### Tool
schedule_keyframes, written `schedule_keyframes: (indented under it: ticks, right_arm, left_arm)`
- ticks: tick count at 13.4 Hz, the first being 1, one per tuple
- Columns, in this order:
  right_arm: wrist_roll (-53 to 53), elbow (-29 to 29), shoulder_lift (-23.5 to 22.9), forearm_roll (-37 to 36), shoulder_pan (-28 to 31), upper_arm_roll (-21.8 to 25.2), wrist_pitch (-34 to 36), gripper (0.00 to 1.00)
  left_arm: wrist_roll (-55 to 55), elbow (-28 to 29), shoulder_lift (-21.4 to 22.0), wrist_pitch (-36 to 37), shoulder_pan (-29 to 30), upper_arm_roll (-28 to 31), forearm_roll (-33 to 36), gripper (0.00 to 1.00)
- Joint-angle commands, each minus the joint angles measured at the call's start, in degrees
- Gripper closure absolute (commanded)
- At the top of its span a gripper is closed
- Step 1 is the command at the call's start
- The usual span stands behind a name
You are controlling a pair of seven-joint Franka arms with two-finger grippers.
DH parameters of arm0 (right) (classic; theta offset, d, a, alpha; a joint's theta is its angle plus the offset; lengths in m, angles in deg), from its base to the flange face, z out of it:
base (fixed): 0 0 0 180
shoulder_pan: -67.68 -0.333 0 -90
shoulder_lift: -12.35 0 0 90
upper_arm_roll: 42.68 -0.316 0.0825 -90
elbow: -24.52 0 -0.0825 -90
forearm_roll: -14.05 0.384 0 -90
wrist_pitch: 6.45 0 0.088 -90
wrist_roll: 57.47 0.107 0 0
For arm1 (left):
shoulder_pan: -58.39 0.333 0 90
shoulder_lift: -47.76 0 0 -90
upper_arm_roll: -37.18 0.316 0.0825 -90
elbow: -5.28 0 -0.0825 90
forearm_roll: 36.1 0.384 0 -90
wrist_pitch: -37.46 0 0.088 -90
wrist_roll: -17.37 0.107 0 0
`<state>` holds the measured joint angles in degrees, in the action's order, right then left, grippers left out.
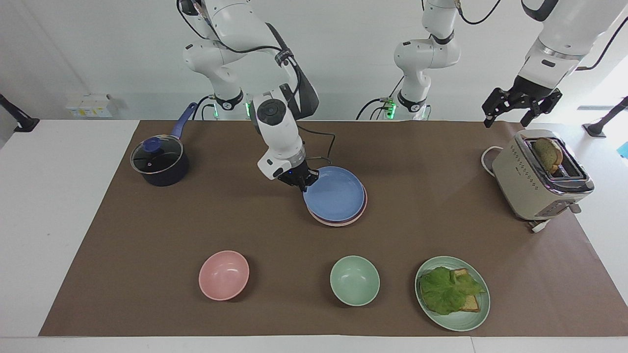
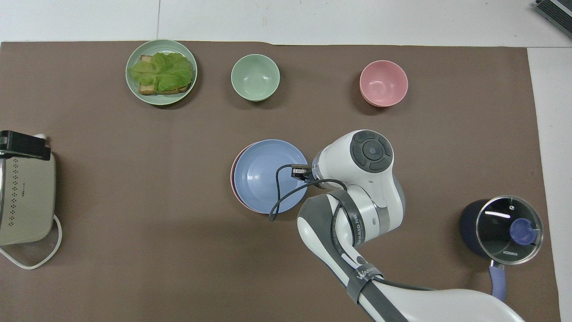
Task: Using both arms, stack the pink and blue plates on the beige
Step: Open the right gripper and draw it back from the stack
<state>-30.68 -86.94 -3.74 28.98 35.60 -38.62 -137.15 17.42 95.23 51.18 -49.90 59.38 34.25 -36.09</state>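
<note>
We see a dark lidded saucepan [image 1: 159, 164] with a blue handle at the table's ten o'clock in the facing view, and a beige metal toaster [image 1: 539, 176] holding bread at three o'clock. At six o'clock sit a pink plastic bowl [image 1: 223, 275], a pale green bowl [image 1: 354, 280] and a pale green plate [image 1: 463, 321] carrying lettuce on toast [image 1: 449, 290].

Your right arm reaches forward and bends down over the middle of the tabletop, its right tool [image 1: 300, 182] pinched shut, angled toward the left arm's end. Your left arm waits raised at its own end, its left tool [image 1: 521, 109] spread open, pointing down.
</note>
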Motion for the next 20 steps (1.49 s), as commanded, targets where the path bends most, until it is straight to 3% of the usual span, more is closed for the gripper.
schedule_keyframes:
  ticks: [1, 2, 3, 7, 12, 20]
  right_arm:
    - [0.64, -0.43, -0.26, 1.68, 0.00, -0.37, -1.67, 0.69]
    - [0.64, -0.25, -0.34, 1.68, 0.00, -0.37, -1.75, 0.43]
    - [0.38, -0.08, -0.43, 1.59, 0.09, -0.37, -1.75, 0.03]
    - [-1.46, 1.77, -0.17, 0.01, 1.32, 0.42, -1.93, 0.00]
    - [-6.03, 2.83, 5.00, -6.75, 9.83, 0.42, 0.17, 0.00]
    - [-15.09, 8.54, 9.76, -8.78, 20.12, 0.42, 17.57, 0.00]
  left_arm:
    - [0.21, 0.75, 0.61, 0.09, 0.77, -0.41, -0.54, 0.00]
    - [0.21, 0.75, 0.61, 0.17, 0.77, -0.41, -0.54, 0.00]
    - [0.21, 0.75, 0.61, 0.17, 0.77, -0.41, -0.54, 0.00]
    - [0.21, 0.75, 0.61, 0.09, 0.77, -0.41, -0.54, 0.00]
    - [0.21, 0.75, 0.61, 0.17, 0.77, -0.41, -0.54, 0.00]
    - [0.21, 0.75, 0.61, 0.09, 0.77, -0.41, -0.54, 0.00]
